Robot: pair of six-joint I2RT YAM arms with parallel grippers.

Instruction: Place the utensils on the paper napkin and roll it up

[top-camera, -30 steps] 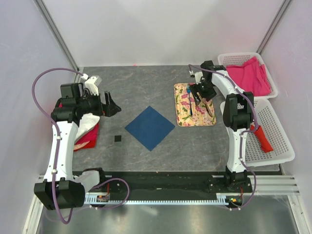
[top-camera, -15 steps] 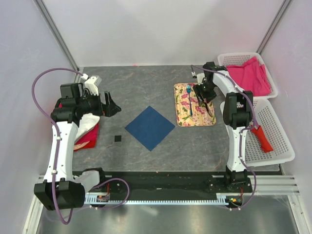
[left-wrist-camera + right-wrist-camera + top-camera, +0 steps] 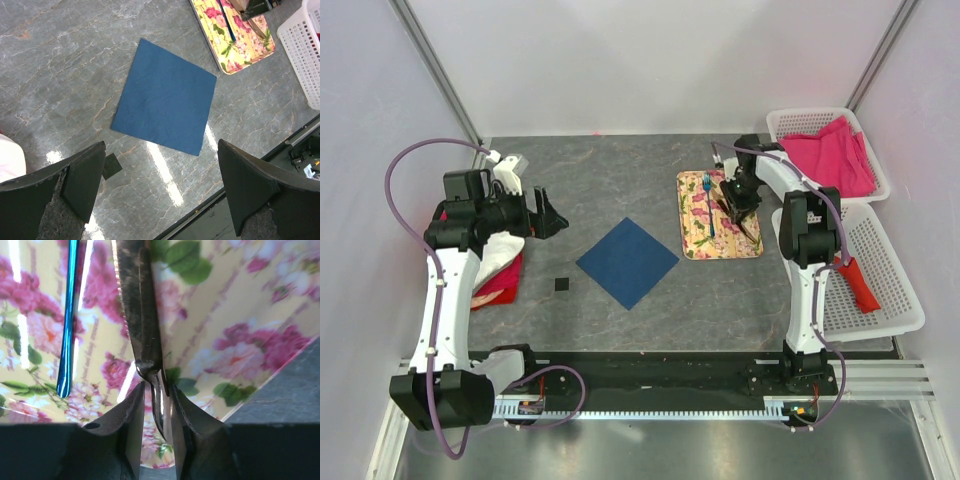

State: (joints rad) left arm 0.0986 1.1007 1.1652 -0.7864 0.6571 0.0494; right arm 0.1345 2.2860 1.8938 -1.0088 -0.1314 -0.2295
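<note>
My right gripper (image 3: 156, 392) is down on the floral mat (image 3: 235, 315), its fingers (image 3: 131, 415) drawn in to a narrow slit on either side of the thin end of a dark, knife-like utensil (image 3: 140, 315). The utensil lies flat on the mat and runs straight ahead from between my fingers. They sit tight against its sides, but I cannot tell whether the pads are actually pressing on it. Just to the left of that gripper, lying apart from the dark utensil and roughly parallel to it, is the blue fork (image 3: 69, 315), also flat on the mat.

My left gripper (image 3: 160, 150) hangs above the counter (image 3: 60, 60) with its jaws spread as wide as they go and nothing between them. The blue paper napkin (image 3: 165, 110) lies flat and unfolded on the counter below and just ahead of this gripper, one corner pointing back toward it. It is only just apart from the mat.
</note>
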